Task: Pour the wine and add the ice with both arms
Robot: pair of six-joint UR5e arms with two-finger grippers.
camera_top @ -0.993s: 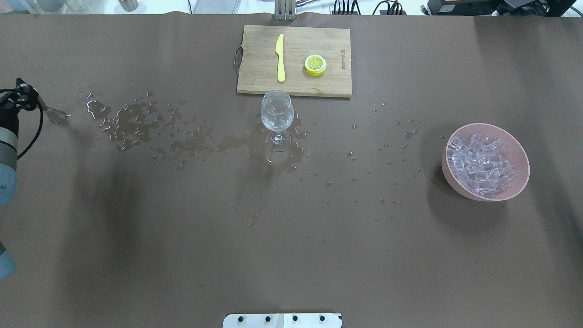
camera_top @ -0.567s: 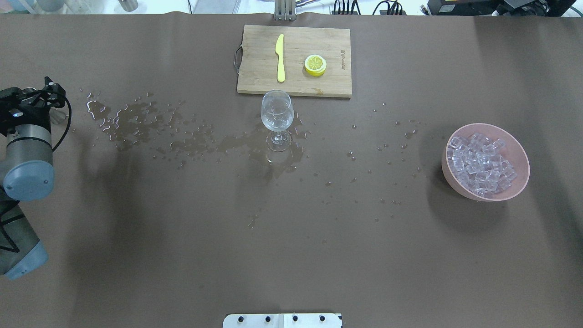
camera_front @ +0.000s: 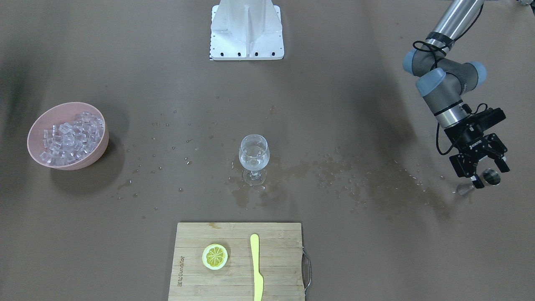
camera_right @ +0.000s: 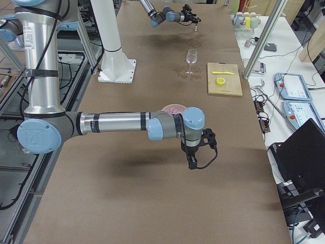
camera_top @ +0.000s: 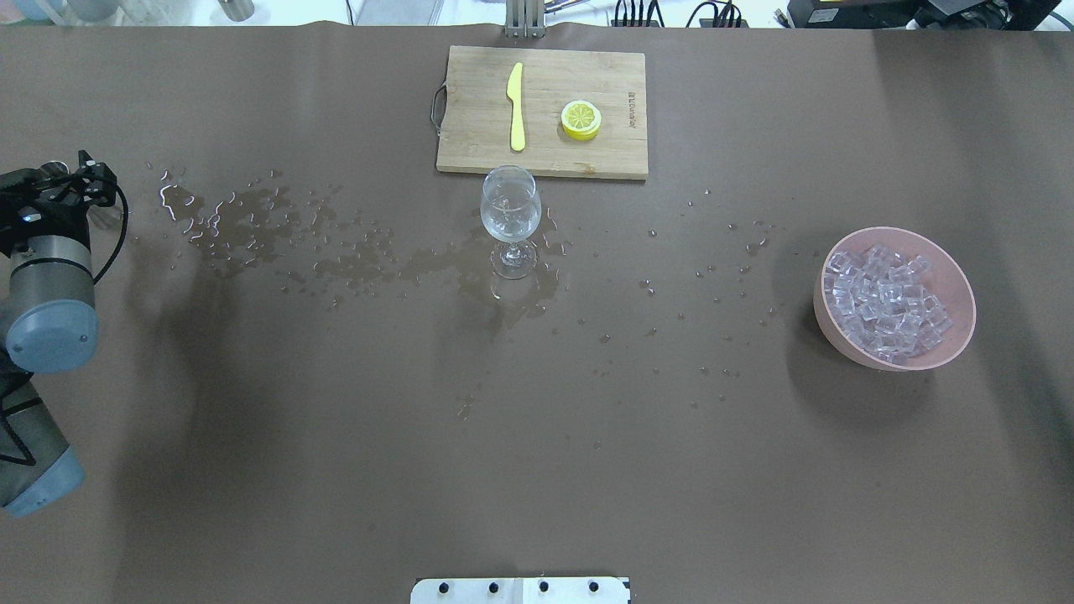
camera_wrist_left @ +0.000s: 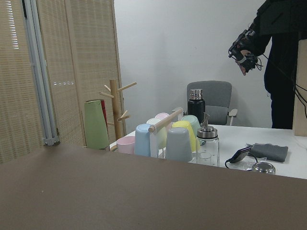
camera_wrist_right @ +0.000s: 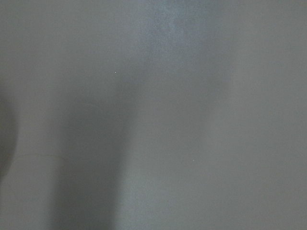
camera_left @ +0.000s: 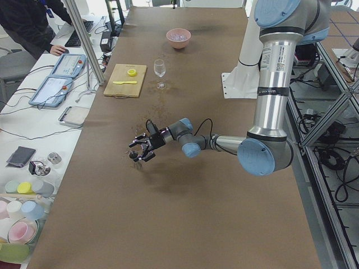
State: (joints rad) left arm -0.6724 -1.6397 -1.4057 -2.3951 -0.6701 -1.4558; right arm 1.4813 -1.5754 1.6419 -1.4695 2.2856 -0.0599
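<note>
"robotiq" on left tool (camera_front: 485, 174), board (camera_front: 238, 280) mark illegible

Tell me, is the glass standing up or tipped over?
Standing up. The glass rests on its foot on the table, stem straight, a little clear liquid inside.

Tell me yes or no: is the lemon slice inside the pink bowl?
No, the lemon slice lies on the cutting board, while the pink bowl holds only ice cubes.

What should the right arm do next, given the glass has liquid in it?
Probably ease the right gripper over the pink bowl for ice. The wine glass holds wine but no cubes show in it, the ice all lies in the bowl, and the left gripper is far from both.
</note>
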